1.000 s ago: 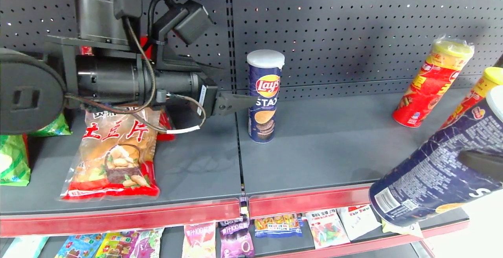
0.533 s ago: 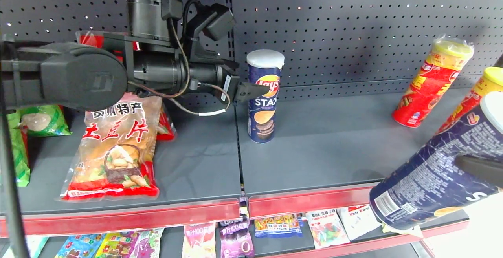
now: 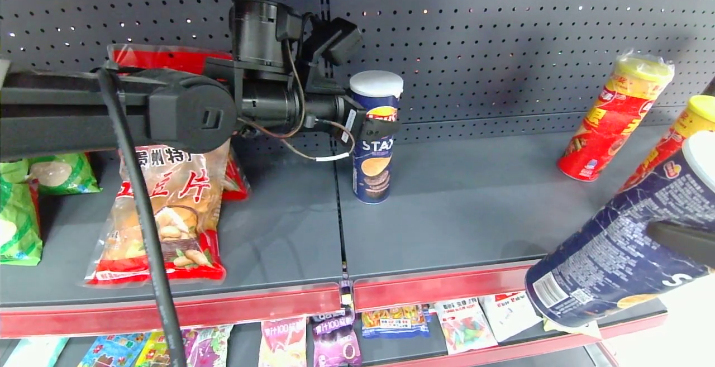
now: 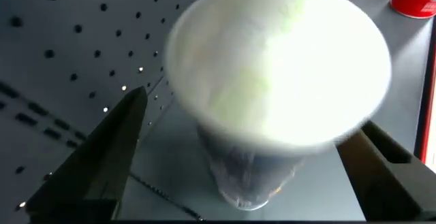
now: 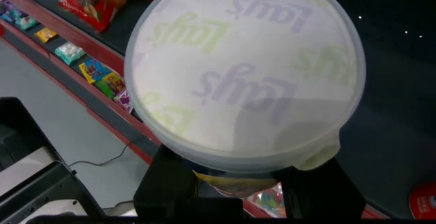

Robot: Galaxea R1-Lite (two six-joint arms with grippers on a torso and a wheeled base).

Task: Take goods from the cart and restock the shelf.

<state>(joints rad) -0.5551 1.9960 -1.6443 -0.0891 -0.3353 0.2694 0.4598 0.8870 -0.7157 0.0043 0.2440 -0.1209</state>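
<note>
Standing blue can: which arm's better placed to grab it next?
Left. The left gripper is open around the standing blue can, a finger each side. The right gripper holds a second blue can, tilted, at the front right of the shelf.

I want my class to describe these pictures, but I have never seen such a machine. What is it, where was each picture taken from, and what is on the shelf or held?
It is a two-armed robot restocking a shelf. The wide picture comes from a camera on its head; the other two come from cameras on its wrists. On the shelf are a standing blue can, a snack bag, green bags and red cans. The left tool is open, its fingers either side of the standing blue can. The right tool grips a second blue can, tilted, before the shelf's right end; the right wrist picture looks onto its lid.
</note>
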